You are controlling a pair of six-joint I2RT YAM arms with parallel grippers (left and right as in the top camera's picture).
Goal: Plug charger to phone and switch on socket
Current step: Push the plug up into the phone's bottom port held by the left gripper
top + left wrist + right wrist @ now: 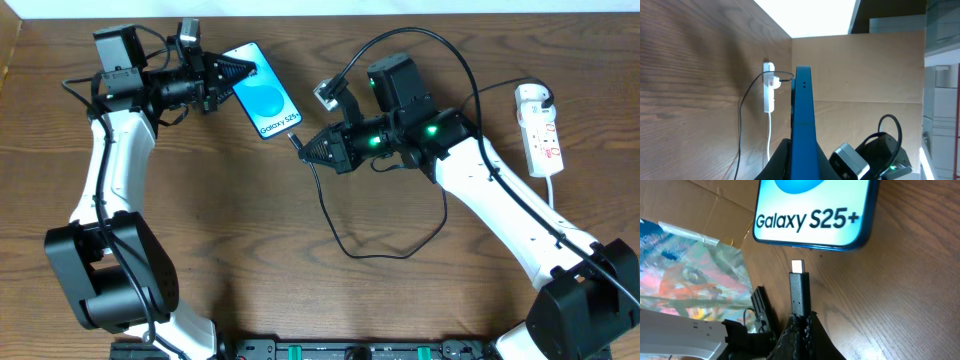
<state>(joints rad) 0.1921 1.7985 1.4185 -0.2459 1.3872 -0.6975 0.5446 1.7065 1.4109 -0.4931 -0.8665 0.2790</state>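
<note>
The phone (264,102) is held above the table's upper middle, blue screen up, "Galaxy S25" text near its lower end. My left gripper (232,72) is shut on its upper end; in the left wrist view the phone (803,120) stands edge-on between the fingers (800,162). My right gripper (312,150) is shut on the charger's black connector (800,292), whose metal tip points at the phone's bottom edge (812,244), a short gap away. The black cable (385,250) loops across the table to the white plug in the socket (540,128) at the right.
The socket's white cord (553,190) runs down the right side. It also shows in the left wrist view (769,90) with its cord. A cardboard wall (865,70) stands behind the table. The cable loop lies between the arms.
</note>
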